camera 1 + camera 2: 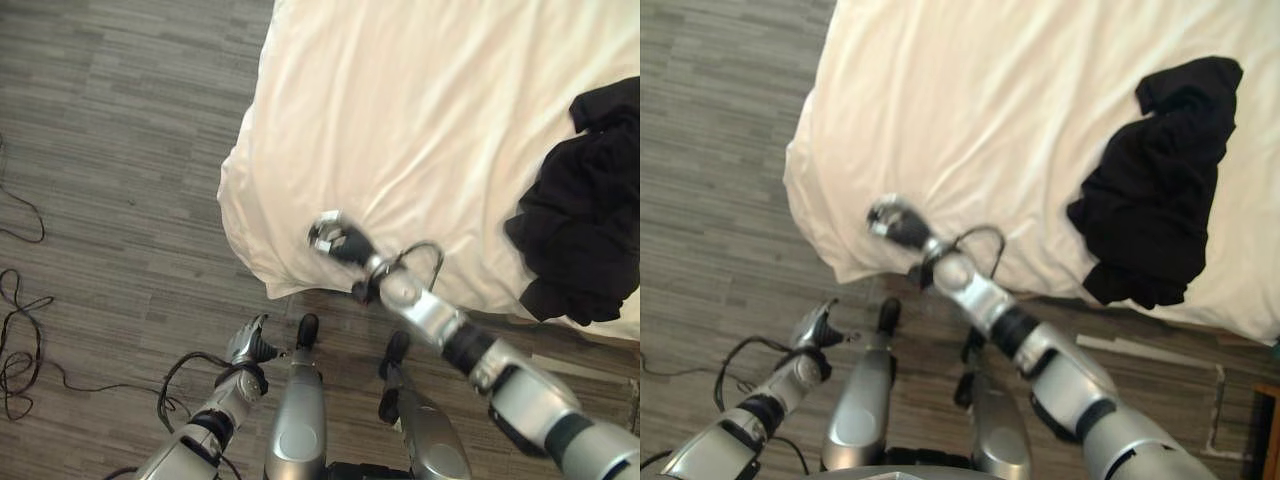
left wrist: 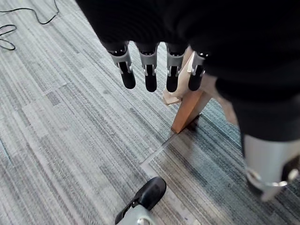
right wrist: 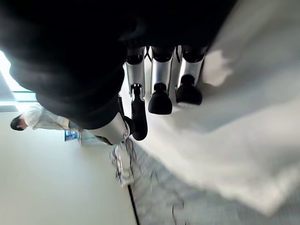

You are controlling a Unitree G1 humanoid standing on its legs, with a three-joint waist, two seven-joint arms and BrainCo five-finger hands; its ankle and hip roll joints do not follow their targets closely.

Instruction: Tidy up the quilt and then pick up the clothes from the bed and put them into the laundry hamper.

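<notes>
The quilt (image 1: 970, 110) lies fairly smooth; the clothes (image 1: 1155, 190) sit untouched on the bed's right. The right hand (image 1: 898, 223) hovers at the near edge, fingers seemingly relaxed; left hand (image 1: 250, 342) hangs open, low

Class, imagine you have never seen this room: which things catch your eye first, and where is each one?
The black clothes stand out most, heaped on the white quilt near the bed's right edge. Next comes the right hand, reaching out over the quilt's front corner with nothing in it. The left hand hangs low above the grey floor, fingers relaxed.
</notes>
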